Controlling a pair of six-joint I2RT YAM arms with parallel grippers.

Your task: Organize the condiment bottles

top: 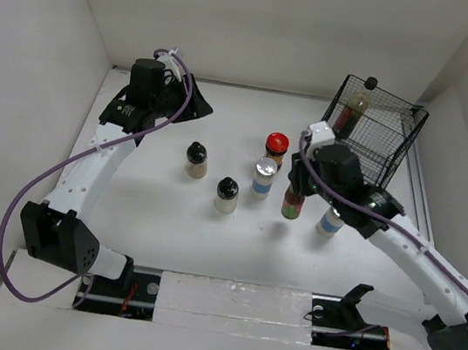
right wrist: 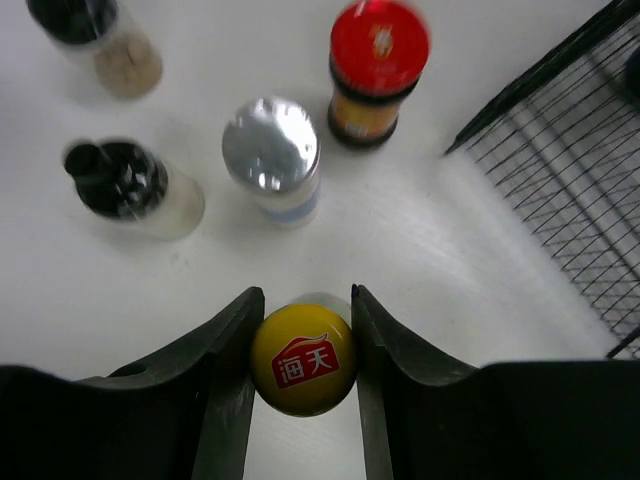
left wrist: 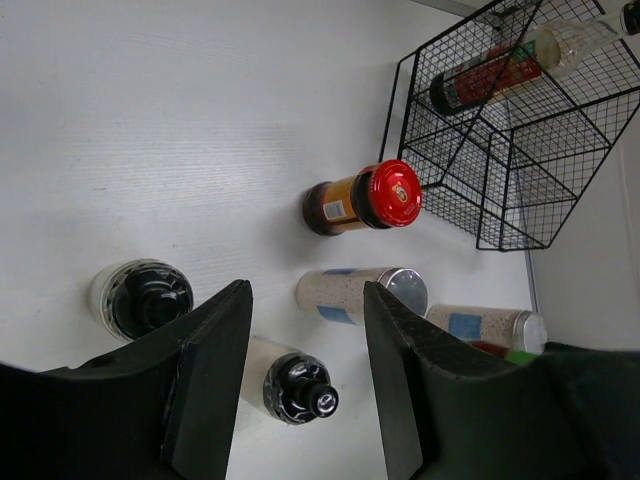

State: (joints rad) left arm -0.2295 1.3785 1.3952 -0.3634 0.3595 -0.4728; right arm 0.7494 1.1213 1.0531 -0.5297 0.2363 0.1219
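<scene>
My right gripper (right wrist: 303,350) is shut on the yellow cap of the red-green bottle (right wrist: 303,360), which stands upright on the table (top: 292,203). A red-lidded jar (top: 276,146), a silver-lidded blue-labelled jar (top: 264,177) and two black-capped shakers (top: 197,159) (top: 227,194) stand to its left. A second silver-lidded jar (top: 330,220) stands just right of it. The tall dark black-capped bottle (top: 356,105) leans inside the wire basket (top: 395,155). My left gripper (top: 193,109) hangs open at the back left, with nothing between its fingers (left wrist: 210,380).
The black wire basket stands at the back right, close behind my right arm (top: 408,249). White walls close in the table on three sides. A purple cable (top: 28,197) loops beside my left arm.
</scene>
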